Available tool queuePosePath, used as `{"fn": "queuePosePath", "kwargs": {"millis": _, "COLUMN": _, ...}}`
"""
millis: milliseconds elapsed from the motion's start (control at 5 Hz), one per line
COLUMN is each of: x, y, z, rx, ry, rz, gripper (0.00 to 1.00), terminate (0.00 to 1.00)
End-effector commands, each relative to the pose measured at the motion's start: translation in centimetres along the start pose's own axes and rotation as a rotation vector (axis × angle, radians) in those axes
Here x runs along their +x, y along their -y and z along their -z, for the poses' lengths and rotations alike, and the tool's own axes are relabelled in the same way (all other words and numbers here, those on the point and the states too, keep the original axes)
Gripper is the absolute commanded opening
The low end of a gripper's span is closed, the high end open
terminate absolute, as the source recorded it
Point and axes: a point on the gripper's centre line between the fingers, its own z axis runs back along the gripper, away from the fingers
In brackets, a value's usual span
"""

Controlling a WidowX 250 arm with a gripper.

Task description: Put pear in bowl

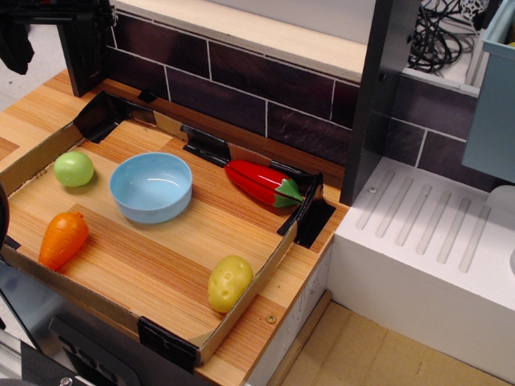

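Lying on the wooden tray (169, 265) near its far-left corner, the pear (73, 169) sits just left of the bowl (152, 186), close but apparently not touching. Smooth, nearly spherical and probably light hollow plastic, it is likely to slip or roll; a grasp across its widest middle seems safest. The bowl holds nothing. The carrot (62, 238), potato-like toy (229, 282) and red pepper (263, 183) lie apart on the tray. The gripper is at the top-left edge of the view, wide open.
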Motion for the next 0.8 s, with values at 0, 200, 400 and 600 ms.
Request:
{"fn": "queuePosePath", "kwargs": {"millis": 0, "x": 0.0, "y": 0.0, "z": 0.0, "rx": 0.000, "ry": 0.000, "rz": 0.000, "gripper": 1.00, "terminate": 0.00}}
{"fn": "queuePosePath", "kwargs": {"millis": 200, "x": 3.0, "y": -2.4, "z": 1.3, "rx": -0.067, "ry": -0.048, "rz": 0.014, "gripper": 1.00, "terminate": 0.00}}
{"fn": "queuePosePath", "kwargs": {"millis": 400, "x": 5.0, "y": -4.4, "z": 3.5, "rx": -0.075, "ry": -0.038, "rz": 0.013, "gripper": 1.00, "terminate": 0.00}}
{"fn": "queuePosePath", "kwargs": {"millis": 600, "x": 5.7, "y": -6.0, "z": 6.0, "rx": -0.082, "ry": -0.075, "rz": 0.088, "gripper": 1.00, "terminate": 0.00}}
